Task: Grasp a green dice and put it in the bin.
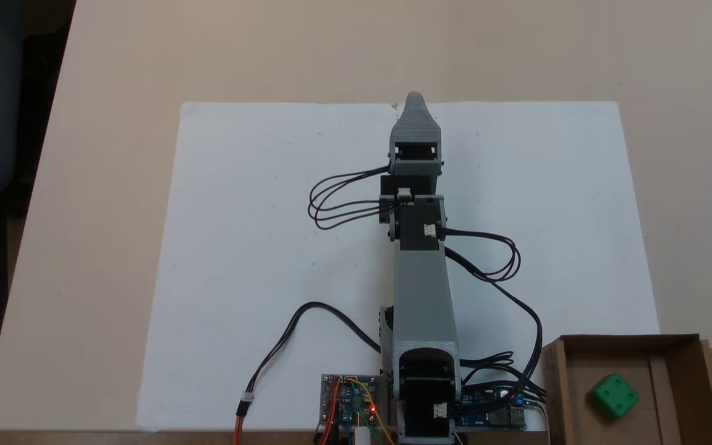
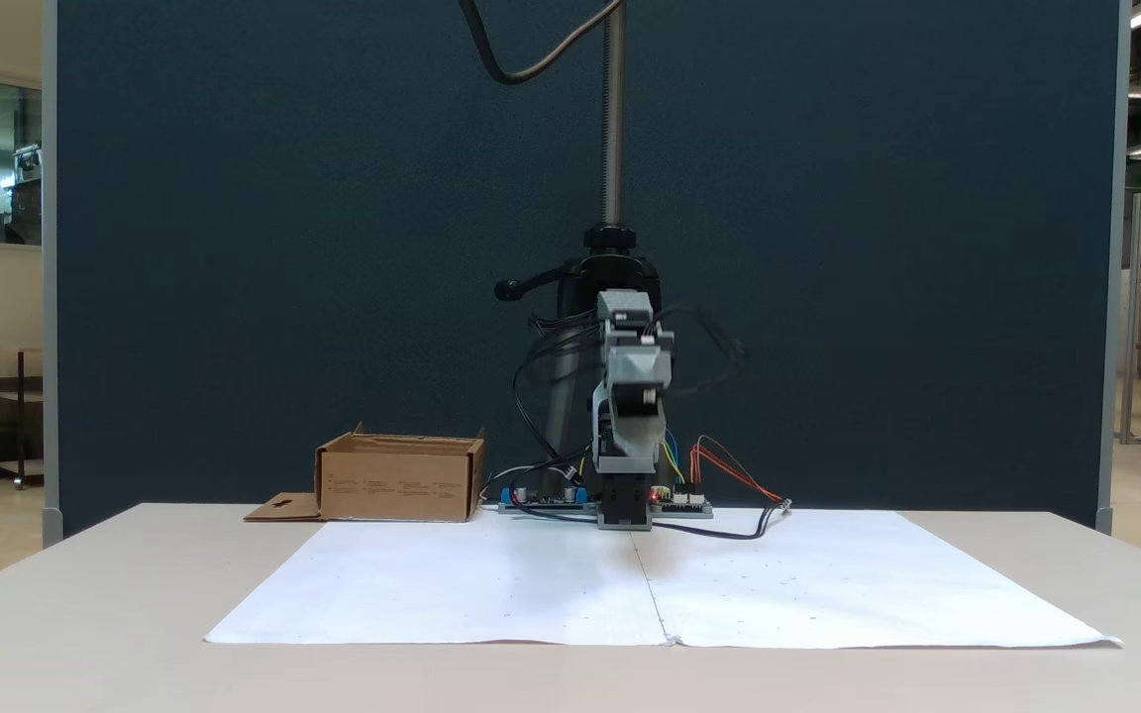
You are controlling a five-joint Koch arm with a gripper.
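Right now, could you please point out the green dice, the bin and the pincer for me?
green dice [image 1: 613, 395]: a fixed view, its top face.
bin [image 2: 400, 485]: a fixed view, its front wall.
pincer [image 1: 415, 99]: a fixed view, its tip.

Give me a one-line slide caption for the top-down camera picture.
Green dice lies inside the cardboard bin while the arm's gripper reaches out over the white paper sheet.

Green dice [image 1: 613, 396] — brown bin [image 1: 677, 383].
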